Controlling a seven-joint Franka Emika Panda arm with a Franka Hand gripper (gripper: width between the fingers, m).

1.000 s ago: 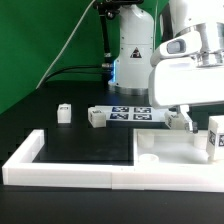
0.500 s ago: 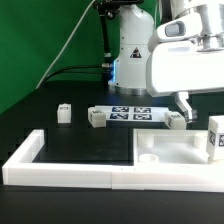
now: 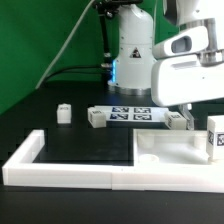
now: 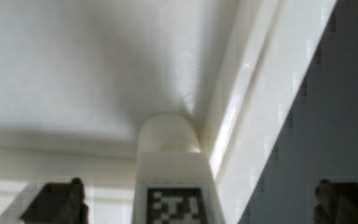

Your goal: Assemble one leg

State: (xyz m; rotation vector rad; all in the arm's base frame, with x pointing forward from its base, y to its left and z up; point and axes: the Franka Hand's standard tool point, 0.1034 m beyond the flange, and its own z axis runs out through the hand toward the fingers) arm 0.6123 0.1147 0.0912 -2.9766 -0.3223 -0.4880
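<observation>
Up slightly from before, claw (image 4: 199, 200) spread wide astride the short white plastic peg leg (image 4: 172, 150); nothing pinched yet, grasp seemingly next.

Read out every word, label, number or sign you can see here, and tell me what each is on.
No words, numbers or brand names are readable.
On the marker board: black-and-white square tags, patterns only, no letters.
On the leg in the wrist view: one such tag, blurred, no text.
</observation>
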